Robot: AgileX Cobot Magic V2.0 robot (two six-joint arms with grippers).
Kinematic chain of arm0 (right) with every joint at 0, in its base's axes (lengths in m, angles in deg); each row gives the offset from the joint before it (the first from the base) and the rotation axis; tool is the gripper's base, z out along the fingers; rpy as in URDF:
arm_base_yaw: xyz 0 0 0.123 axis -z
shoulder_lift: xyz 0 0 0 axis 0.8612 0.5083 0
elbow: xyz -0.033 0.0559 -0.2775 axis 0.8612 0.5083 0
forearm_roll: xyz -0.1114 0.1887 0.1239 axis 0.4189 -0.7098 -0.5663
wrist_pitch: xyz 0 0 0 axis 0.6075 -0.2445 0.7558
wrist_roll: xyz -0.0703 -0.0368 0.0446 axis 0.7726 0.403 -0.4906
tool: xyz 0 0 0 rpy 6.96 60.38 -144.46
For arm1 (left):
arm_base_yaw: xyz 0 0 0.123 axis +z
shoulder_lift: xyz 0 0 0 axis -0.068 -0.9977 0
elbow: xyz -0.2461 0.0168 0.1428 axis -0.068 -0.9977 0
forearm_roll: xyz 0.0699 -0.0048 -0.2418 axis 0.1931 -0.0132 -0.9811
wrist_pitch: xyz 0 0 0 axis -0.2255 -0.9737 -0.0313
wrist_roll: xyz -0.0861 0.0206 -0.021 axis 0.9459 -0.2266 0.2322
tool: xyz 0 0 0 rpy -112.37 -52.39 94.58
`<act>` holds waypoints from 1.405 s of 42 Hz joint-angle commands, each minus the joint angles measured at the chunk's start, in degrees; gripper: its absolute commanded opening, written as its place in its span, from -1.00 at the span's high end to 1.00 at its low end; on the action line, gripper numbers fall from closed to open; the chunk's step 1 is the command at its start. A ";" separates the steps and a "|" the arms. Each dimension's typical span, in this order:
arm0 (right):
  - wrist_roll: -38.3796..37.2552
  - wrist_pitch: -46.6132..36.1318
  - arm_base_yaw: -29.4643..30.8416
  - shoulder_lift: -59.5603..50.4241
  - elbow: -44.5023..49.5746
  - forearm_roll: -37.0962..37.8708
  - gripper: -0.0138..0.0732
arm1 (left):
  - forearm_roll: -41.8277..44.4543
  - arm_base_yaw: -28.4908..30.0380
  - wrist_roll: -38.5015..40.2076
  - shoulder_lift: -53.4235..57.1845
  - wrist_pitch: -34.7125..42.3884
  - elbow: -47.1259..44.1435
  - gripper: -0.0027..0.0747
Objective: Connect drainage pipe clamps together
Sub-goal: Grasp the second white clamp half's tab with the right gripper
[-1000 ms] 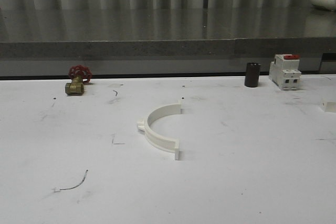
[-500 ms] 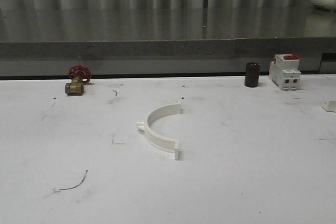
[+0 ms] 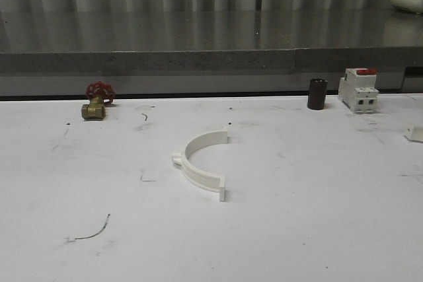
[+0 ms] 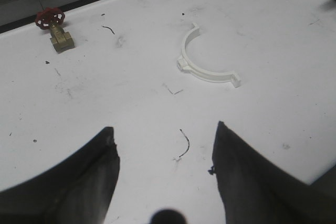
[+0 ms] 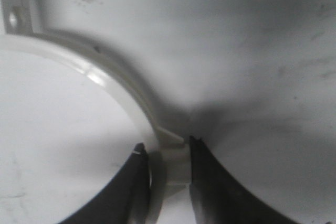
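Front view first: the white tabletop (image 3: 317, 229) spans the lower two thirds of the frame, and one clamp half (image 3: 202, 162) lies flat near the centre, its open side facing right and its small lug pointing left. It touches nothing else. The second clamp half (image 5: 105, 85) appears in the right wrist view, curving from the upper left of that frame down to bottom centre, where the right end effector (image 5: 167, 179) has its two dark fingers set narrowly on either side of the band near the lug; it looks gripped, though contact on both sides is hard to confirm. In the front view a white corner at the far right edge may be this piece. The left end effector (image 4: 164, 177) stands wide apart and holds nothing, with the centre half in the upper middle of its frame.

By my reading the task is at an early stage: one half seems taken, the other is untouched, and the two are well apart. Bringing them together, lining up the end tabs and pressing them closed is all still to do.
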 commanded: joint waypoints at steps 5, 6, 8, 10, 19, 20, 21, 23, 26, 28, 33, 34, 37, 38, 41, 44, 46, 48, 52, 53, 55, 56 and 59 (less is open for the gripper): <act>0.70 4.35 -3.23 -8.71 -2.42 -4.24 0.36 | -1.30 0.05 0.08 -0.09 4.05 1.57 -0.06; 0.60 4.81 -3.70 -9.56 -2.42 -4.24 0.36 | -1.30 0.05 0.08 -0.09 4.05 1.57 -0.06; -0.19 5.82 -5.63 -11.18 -2.42 -4.24 0.36 | -1.30 0.05 0.08 -0.09 4.05 1.57 -0.06; -0.95 6.84 -7.52 -13.01 -2.42 -4.24 0.36 | -1.30 0.05 0.08 -0.09 4.05 1.57 -0.06; -12.44 8.87 -19.13 -17.84 -2.78 -0.98 0.36 | -1.30 0.05 0.08 -0.09 4.05 1.57 -0.06; -14.01 9.29 -20.48 -17.84 -3.08 -0.07 0.36 | -1.30 0.05 0.08 -0.09 4.05 1.57 -0.06; -16.06 9.74 -22.36 -17.84 -3.56 1.40 0.36 | -1.30 0.05 0.08 -0.09 4.05 1.57 -0.06; -19.38 10.63 -25.15 -17.75 -4.38 3.97 0.36 | -1.30 0.05 0.08 -0.09 4.05 1.57 -0.06; -26.88 11.53 -29.31 -17.75 -5.61 7.76 0.36 | -1.30 0.05 0.08 -0.09 4.05 1.57 -0.06; -31.29 11.73 -31.93 -17.75 -6.12 9.44 0.36 | -1.30 0.05 0.08 -0.09 4.05 1.57 -0.06; -40.86 11.22 -36.21 -16.88 -7.06 12.05 0.36 | -1.30 0.05 0.08 -0.09 4.05 1.57 -0.06; -41.61 11.22 -37.00 -16.41 -7.28 12.05 0.36 | -1.30 0.05 0.08 -0.09 4.05 1.57 -0.06; -42.97 11.80 -38.52 -14.94 -8.15 12.05 0.35 | -1.30 0.05 0.08 -0.09 4.05 1.57 -0.06; -43.33 12.02 -38.95 -14.31 -8.46 12.05 0.35 | -1.30 0.05 0.08 -0.09 4.05 1.57 -0.06; -44.32 12.17 -39.89 -12.55 -9.63 11.98 0.35 | -1.30 0.05 0.08 -0.09 4.05 1.57 -0.06; -44.47 12.75 -40.62 -10.64 -11.15 11.74 0.35 | -1.30 0.05 0.08 -0.09 4.05 1.57 -0.06; -44.47 13.00 -41.04 -9.44 -11.74 11.63 0.35 | -1.30 0.05 0.08 -0.09 4.05 1.57 -0.06; -44.62 12.80 -41.32 -8.52 -12.12 11.63 0.35 | -1.30 0.05 0.08 -0.09 4.05 1.57 -0.06; -46.66 11.90 -41.32 -6.88 -12.61 11.61 0.35 | -1.30 0.05 0.08 -0.09 4.05 1.57 -0.06; -46.87 11.64 -41.32 -6.58 -12.68 11.61 0.35 | -1.30 0.05 0.08 -0.09 4.05 1.57 -0.06; -46.87 10.91 -41.32 -5.87 -12.68 11.56 0.35 | -1.30 0.05 0.08 -0.09 4.05 1.57 -0.06; -46.87 10.55 -41.32 -5.59 -12.68 11.56 0.35 | -1.30 0.05 0.08 -0.09 4.05 1.57 -0.06; -46.87 9.65 -41.32 -4.74 -12.68 11.56 0.35 | -1.30 0.05 0.08 -0.09 4.05 1.57 -0.06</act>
